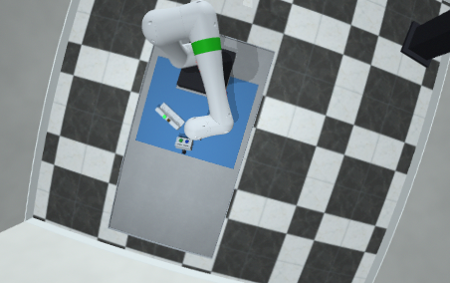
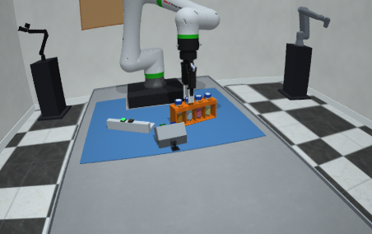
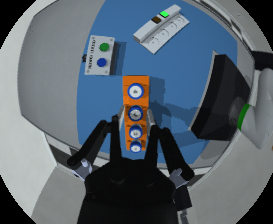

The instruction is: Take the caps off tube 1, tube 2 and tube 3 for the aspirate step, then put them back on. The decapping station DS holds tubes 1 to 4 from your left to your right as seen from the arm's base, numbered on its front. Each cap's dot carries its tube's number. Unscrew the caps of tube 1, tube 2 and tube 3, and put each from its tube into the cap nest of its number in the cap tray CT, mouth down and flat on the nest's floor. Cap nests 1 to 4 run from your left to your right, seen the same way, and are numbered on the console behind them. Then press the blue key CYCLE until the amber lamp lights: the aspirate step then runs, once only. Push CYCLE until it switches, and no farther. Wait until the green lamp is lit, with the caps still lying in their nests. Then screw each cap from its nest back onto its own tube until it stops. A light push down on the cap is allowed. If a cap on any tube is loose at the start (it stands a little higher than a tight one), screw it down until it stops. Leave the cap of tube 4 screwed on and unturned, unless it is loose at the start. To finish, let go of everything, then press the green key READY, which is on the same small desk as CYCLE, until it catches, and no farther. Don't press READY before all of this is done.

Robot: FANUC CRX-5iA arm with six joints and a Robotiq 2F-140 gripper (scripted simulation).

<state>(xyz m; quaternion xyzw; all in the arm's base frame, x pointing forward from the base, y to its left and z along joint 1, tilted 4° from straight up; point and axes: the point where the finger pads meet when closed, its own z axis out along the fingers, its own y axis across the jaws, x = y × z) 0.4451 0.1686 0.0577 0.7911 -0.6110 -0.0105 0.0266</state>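
Observation:
The orange decapping station (image 2: 193, 111) stands on the blue mat and holds several tubes with blue caps. In the wrist view the station (image 3: 135, 112) runs away from me, and blue caps (image 3: 136, 111) sit on its tubes. My gripper (image 2: 189, 98) hangs straight down over the second cap from the left in the exterior view. Its fingers stand open on either side of that cap and do not clamp it. I cannot read the cap's number. The white cap tray with its console (image 2: 128, 124) lies to the left, and a green lamp (image 2: 123, 119) on it is lit.
The small grey key desk (image 2: 170, 133) stands in front of the station; the wrist view shows its green key (image 3: 106, 47) and blue key (image 3: 103, 63). The arm's black base (image 2: 153, 94) is behind the station. Black pedestals with small robot arms stand on the floor beside the table.

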